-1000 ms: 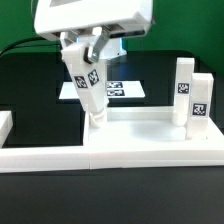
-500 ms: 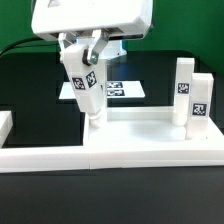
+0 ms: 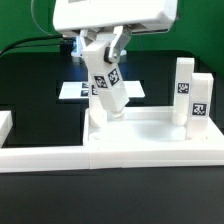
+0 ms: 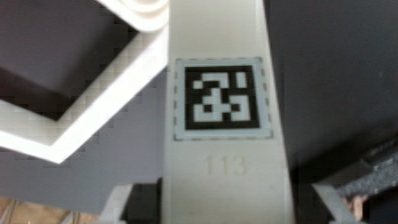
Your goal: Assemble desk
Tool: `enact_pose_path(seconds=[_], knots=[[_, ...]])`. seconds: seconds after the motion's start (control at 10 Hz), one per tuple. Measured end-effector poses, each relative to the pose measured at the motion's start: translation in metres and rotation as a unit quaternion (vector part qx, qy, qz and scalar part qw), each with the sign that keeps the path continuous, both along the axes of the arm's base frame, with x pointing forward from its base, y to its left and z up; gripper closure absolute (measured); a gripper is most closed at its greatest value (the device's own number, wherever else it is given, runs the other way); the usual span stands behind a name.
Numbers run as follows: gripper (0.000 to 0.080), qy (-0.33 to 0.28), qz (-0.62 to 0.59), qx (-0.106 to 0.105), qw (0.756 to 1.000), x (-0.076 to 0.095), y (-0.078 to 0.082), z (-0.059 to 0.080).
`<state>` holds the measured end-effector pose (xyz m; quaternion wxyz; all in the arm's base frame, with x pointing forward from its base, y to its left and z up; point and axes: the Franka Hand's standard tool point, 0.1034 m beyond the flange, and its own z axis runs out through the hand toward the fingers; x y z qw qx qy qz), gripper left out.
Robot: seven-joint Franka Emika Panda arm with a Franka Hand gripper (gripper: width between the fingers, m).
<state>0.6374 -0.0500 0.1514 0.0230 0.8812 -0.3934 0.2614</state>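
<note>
My gripper [image 3: 104, 52] is shut on a white leg block [image 3: 107, 85] with black-and-white tags and holds it tilted. The block's lower end is over the corner of the white rimmed tabletop [image 3: 150, 150] on the exterior view's left. I cannot tell whether it touches. Two more leg blocks [image 3: 185, 88] [image 3: 199, 106] stand upright at the tabletop's right end. In the wrist view the held leg block [image 4: 217, 100] fills the middle between my fingers [image 4: 139, 200]. The tabletop's rim corner [image 4: 63, 135] lies beside it. A fourth leg stands behind the held one in the exterior view.
The long white border rail [image 3: 40, 155] runs along the front, and a short white piece [image 3: 5, 125] shows at the left edge. The marker board [image 3: 80, 90] lies flat behind my gripper. A dark cable hangs at the back left.
My gripper has moved toward the exterior view's right with the leg block in it. More of the marker board now shows on the left.
</note>
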Motion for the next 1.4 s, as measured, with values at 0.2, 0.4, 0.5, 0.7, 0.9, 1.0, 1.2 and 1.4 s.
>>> enact_pose_path(seconds=[0.2, 0.4, 0.5, 0.7, 0.9, 1.0, 1.2, 1.4], knots=[[0.0511, -0.001, 0.001, -0.001, 1.000, 0.001, 0.000, 0.000], [0.0511, 0.016, -0.005, 0.007, 1.000, -0.001, 0.000, -0.003], [0.0511, 0.050, -0.016, 0.020, 0.998, -0.002, -0.003, -0.002], [0.0511, 0.084, -0.026, 0.013, 0.996, 0.003, -0.011, 0.007], [0.0511, 0.093, -0.026, -0.003, 0.995, 0.010, -0.014, 0.016], [0.0511, 0.075, -0.025, -0.006, 0.997, 0.013, -0.017, 0.019], [0.0511, 0.079, -0.025, -0.006, 0.997, 0.011, -0.017, 0.017], [0.0511, 0.080, -0.026, -0.007, 0.996, 0.011, -0.015, 0.014]])
